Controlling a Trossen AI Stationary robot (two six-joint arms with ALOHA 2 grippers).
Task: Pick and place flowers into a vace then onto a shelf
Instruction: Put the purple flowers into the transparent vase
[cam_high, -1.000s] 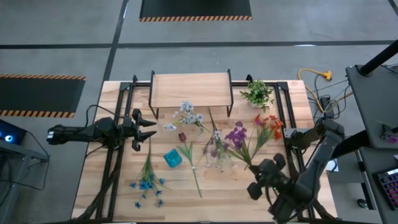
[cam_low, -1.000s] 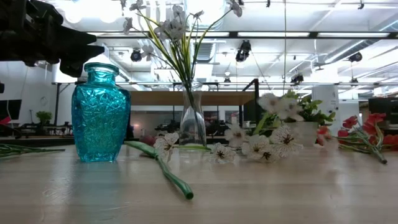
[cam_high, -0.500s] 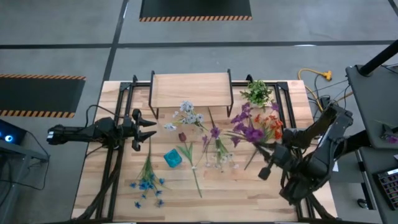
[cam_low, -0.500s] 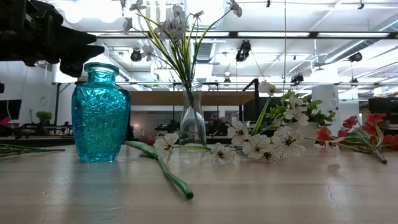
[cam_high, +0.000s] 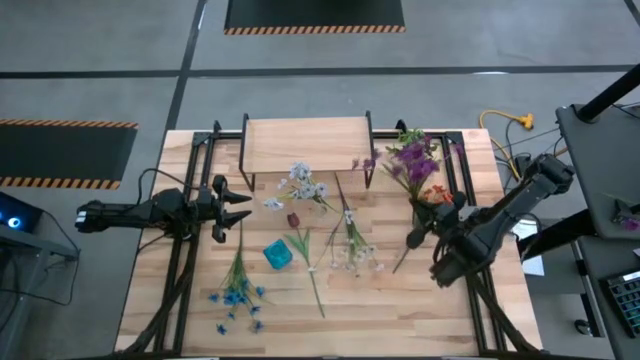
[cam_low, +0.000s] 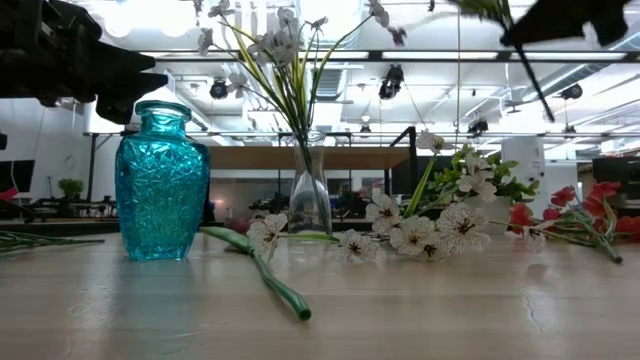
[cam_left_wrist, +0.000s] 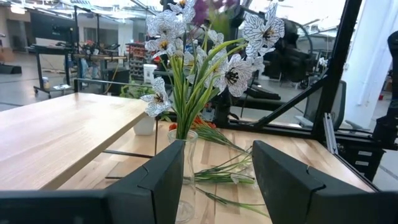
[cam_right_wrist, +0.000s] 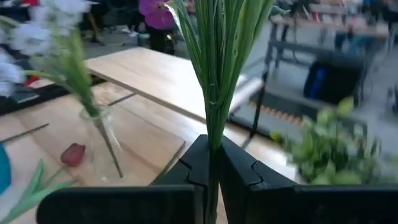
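Overhead layout. The shelf (cam_high: 308, 144) stands at the far edge of the table (cam_high: 400, 310), with a potted plant (cam_high: 406, 152) just to its right. In front of the shelf, a glass vase (cam_high: 298, 190) holding white flowers (cam_high: 304, 180); nearer still, a second vase (cam_high: 278, 255). Loose flowers (cam_high: 238, 290) lie at near left, others (cam_high: 352, 245) at centre. The left claw (cam_high: 236, 206) sits left of the glass vase; the right claw (cam_high: 428, 222), right of centre, holds a flower bunch (cam_high: 410, 160) above the table.

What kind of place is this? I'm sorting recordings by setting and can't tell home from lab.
Probably a robotics lab or workshop, not a home: hazard-striped floor mats, a bare ceiling with hung lights, and two arms mounted at a plank table.
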